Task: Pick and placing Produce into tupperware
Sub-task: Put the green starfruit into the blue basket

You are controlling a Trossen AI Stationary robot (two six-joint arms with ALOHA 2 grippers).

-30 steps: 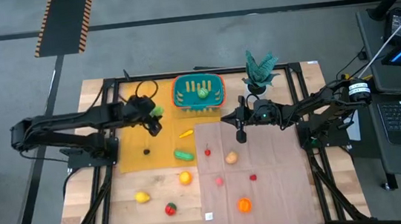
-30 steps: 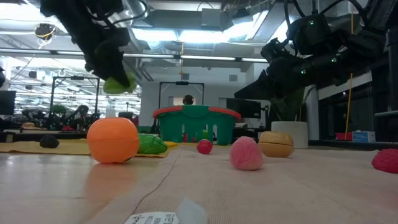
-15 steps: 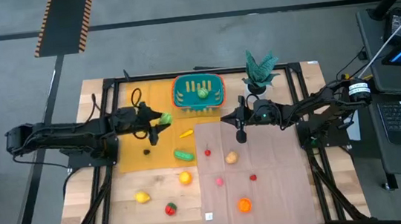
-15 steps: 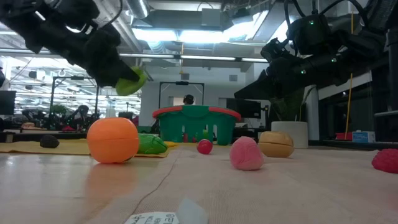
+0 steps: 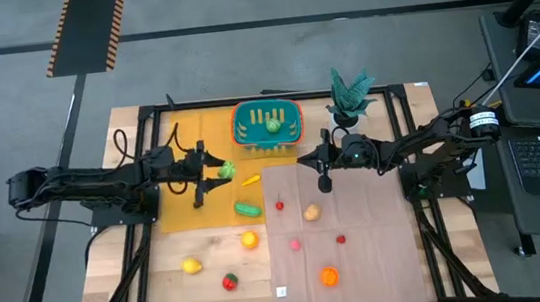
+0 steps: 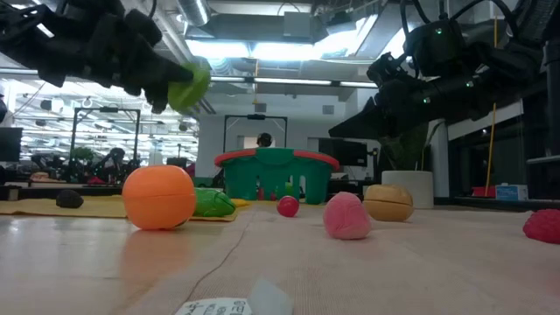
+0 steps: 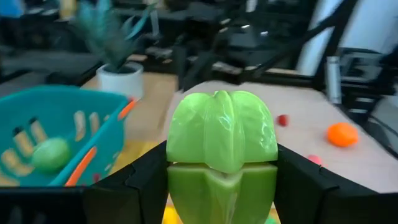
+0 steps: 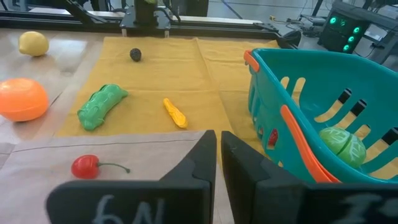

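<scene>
Near edge of the high view, lower centre: an orange fruit on the brown mat, with a red-green piece and a yellow lemon to its left on the bare wooden table. A step farther: a second orange, two small red pieces, a tan potato-like piece and a cherry. Green pea pod lies on the yellow cloth, long axis left-to-right, slightly slanted. Small orange carrot-like piece just above it, long axis also roughly left-right, tilted. Small dark ball left of the pod.

Left tool is mid-frame left, above the yellow cloth, off the table in the low view. It holds a light green ribbed pepper-like piece, fingers part-way apart and clamped on both its sides. The piece sits stem end away from the wrist camera, lobed top up in that view; its long axis runs across the fingers, roughly up-down.

Right tool is centre-right over the mat's upper edge, fingers closed together, empty.

Farthest: the teal tupperware at upper centre, long axis left-right, upright, one round green piece inside. Potted plant to its right.
</scene>
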